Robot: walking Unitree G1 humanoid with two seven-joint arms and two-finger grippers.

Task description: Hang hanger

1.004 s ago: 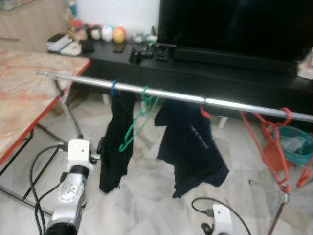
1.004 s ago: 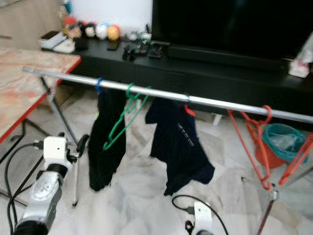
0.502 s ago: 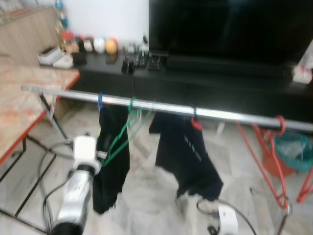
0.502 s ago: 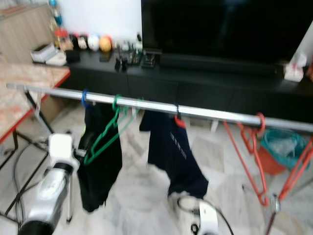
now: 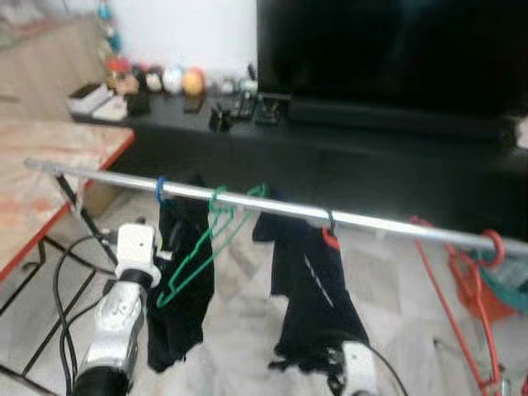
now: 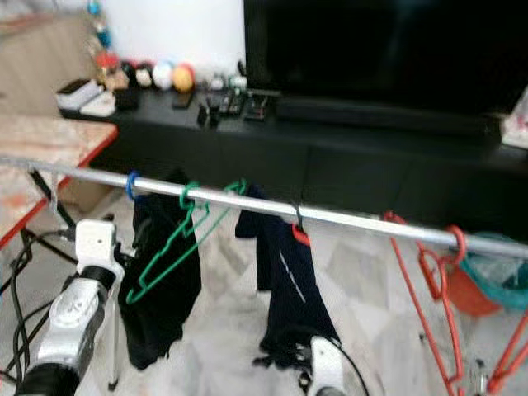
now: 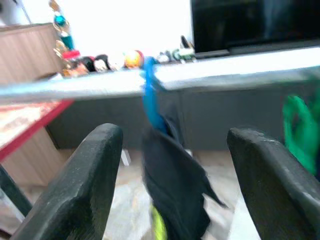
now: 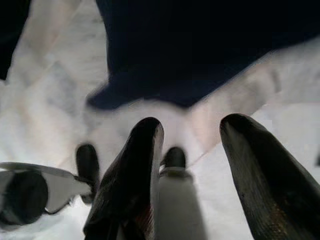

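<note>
An empty green hanger (image 5: 198, 257) hangs tilted from the silver rail (image 5: 371, 221). Left of it, a blue hanger hook (image 7: 149, 92) carries a black garment (image 5: 183, 305). Right of it, a navy garment (image 5: 315, 309) hangs from a red-necked hanger. My left arm (image 5: 124, 318) is raised just left of the black garment. In the left wrist view my left gripper (image 7: 170, 185) is open and holds nothing, facing the blue hook and the rail. My right gripper (image 8: 192, 150) is open, pointing down at the floor below the navy garment.
Red hangers (image 5: 472, 285) hang at the rail's right end. A red-edged table (image 5: 49, 177) stands to the left. Behind the rail runs a black TV bench (image 5: 346, 140) with small items and a large screen. Cables (image 5: 66, 280) trail beside my left arm. The floor is pale marble.
The whole view has shifted as the camera moved. My right wrist now sits closer under the navy garment. The green hanger stays on the rail.
</note>
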